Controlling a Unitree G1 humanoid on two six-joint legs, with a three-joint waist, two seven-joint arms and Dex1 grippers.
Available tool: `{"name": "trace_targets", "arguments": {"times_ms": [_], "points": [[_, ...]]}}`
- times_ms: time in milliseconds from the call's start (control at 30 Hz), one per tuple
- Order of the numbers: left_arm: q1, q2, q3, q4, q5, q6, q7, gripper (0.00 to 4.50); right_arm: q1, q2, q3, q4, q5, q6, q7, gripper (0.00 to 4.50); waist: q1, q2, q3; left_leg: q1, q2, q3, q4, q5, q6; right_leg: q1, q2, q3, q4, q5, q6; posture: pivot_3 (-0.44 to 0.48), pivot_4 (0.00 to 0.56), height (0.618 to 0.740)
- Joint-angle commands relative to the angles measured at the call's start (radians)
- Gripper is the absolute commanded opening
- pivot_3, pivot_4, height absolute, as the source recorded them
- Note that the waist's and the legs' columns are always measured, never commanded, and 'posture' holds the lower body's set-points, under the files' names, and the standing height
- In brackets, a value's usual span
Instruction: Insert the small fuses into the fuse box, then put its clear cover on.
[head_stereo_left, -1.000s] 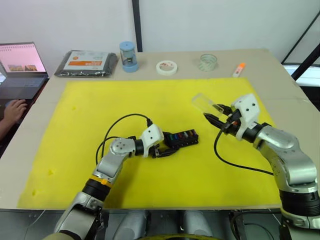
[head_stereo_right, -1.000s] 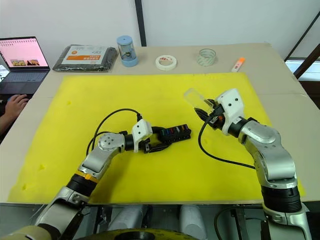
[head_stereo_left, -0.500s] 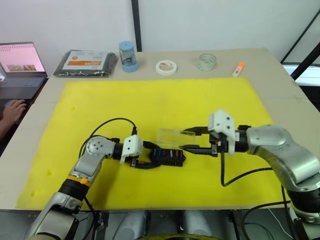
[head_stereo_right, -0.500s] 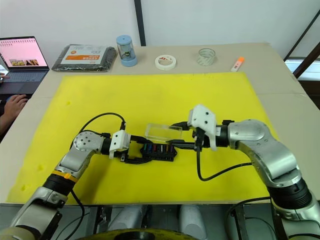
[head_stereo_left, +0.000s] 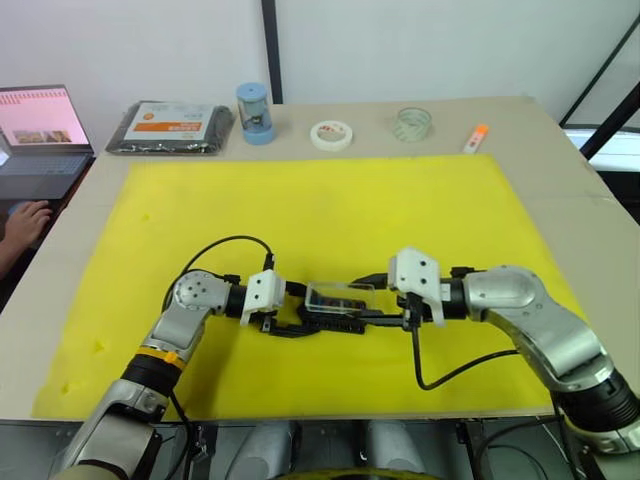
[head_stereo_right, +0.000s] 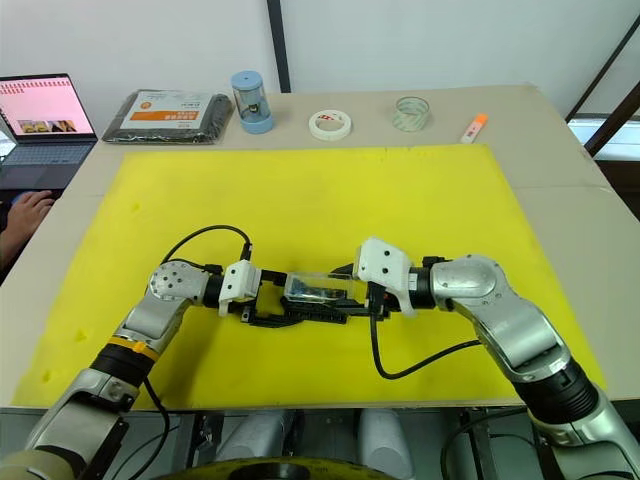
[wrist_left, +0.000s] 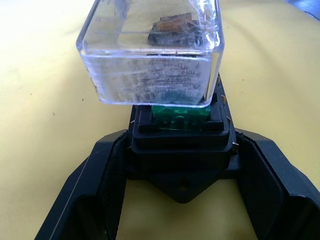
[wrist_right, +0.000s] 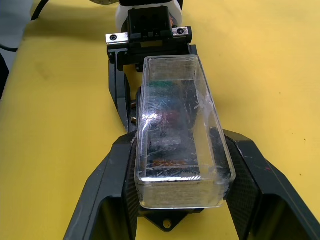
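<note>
The black fuse box (head_stereo_left: 322, 322) lies on the yellow mat (head_stereo_left: 330, 205) near its front middle. My left gripper (head_stereo_left: 298, 318) is shut on the box's left end, one finger (wrist_left: 95, 185) on each side of its base. The clear cover (head_stereo_left: 339, 297) is just above the box, and my right gripper (head_stereo_left: 354, 304) is shut on it from the right, its fingers (wrist_right: 107, 192) pressing on the cover's long sides. Small fuses show through the cover (wrist_right: 172, 135). A green one (wrist_left: 179, 116) stands in the slot at the box's (wrist_left: 180, 145) end, just under the cover's (wrist_left: 150, 50) rim.
Along the table's far edge are a black packet with an orange label (head_stereo_left: 172, 126), a blue cylinder (head_stereo_left: 256, 112), a white tape roll (head_stereo_left: 333, 134), a clear tape roll (head_stereo_left: 413, 124) and an orange-tipped stick (head_stereo_left: 477, 138). At far left a person's hand (head_stereo_left: 26, 220) rests by a laptop (head_stereo_left: 40, 140).
My right gripper has carried the clear cover left and down from the mat's right side to just above the fuse box. My left gripper drew the box a little leftward early on, then held still.
</note>
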Motion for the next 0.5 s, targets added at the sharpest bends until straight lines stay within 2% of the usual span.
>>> {"name": "trace_targets", "arguments": {"times_ms": [33,500], "points": [[-0.001,0.002,0.005,-0.007,0.006,0.005,0.003,2.74,0.005,0.011,0.008,-0.016,-0.010,-0.002,-0.008,1.89,0.000,0.000,0.000,0.000,0.000,0.000,0.000,0.000,0.000,0.000,0.000,0.000,0.000,0.000,0.000,0.000,0.150,0.740],[-0.010,0.013,0.009,-0.010,0.005,0.016,-0.004,2.74,0.012,0.047,0.016,0.007,-0.001,0.027,-0.013,1.89,0.000,0.000,0.000,0.000,0.000,0.000,0.000,0.000,0.000,0.000,0.000,0.000,0.000,0.000,0.000,0.000,0.150,0.740]]}}
